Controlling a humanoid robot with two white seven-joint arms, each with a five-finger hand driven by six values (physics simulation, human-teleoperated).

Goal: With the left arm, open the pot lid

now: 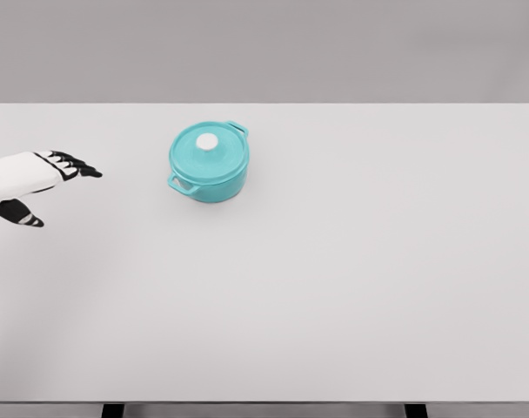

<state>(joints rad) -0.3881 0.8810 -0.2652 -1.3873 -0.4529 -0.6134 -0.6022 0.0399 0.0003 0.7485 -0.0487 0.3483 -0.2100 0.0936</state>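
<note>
At frame left my left robot hand (40, 178) hangs spread, empty; the teal enamel pot's lid (209, 155) looks heavy, slick, so I'd pinch its white knob (207, 141).

Open table (351, 287) surface is being left between the left hand (25, 178) and the pot (209, 163); that path is being blocked by nothing. The lid (208, 155) and its white knob (207, 141) are being left uncovered from above.

Teal pot (209, 163), lid (208, 151) seated, stands upper centre-left on the white surface (351, 279). Left robot hand (30, 178) at left edge, fingers spread, well apart.
</note>
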